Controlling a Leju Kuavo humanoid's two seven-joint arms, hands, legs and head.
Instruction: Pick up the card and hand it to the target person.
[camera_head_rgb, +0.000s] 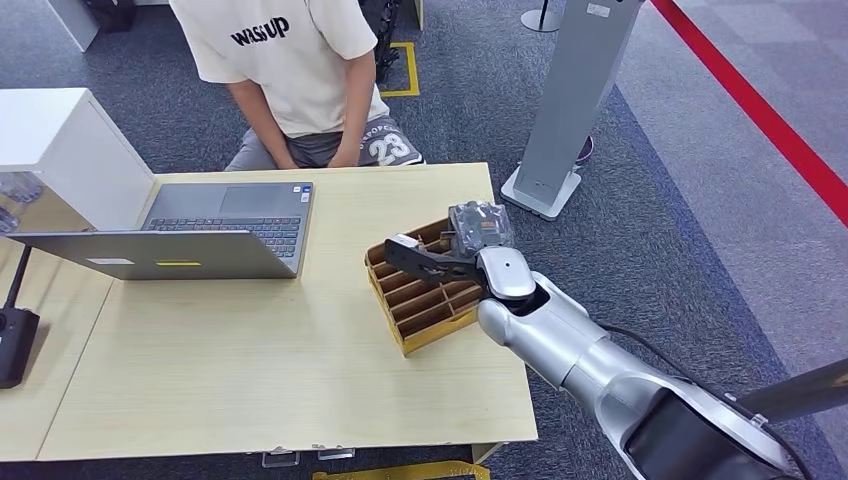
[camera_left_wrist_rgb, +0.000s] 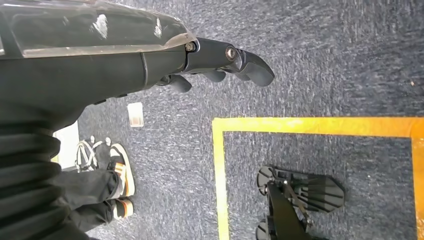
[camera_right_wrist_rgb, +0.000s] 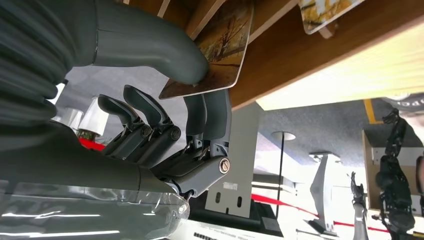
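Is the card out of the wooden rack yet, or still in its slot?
Still in: the card sits partly in the rack, pinched by the right robot hand.

The scene is evenly and brightly lit from above; only soft shadows are cast on the table (camera_head_rgb: 250, 370). Glare is seen in the wrist views, where near parts are blurred.

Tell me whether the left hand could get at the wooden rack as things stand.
Probably not. The left hand hangs over the carpet, while the wooden rack sits on the table at the robot's right, where the right hand already pinches a card.
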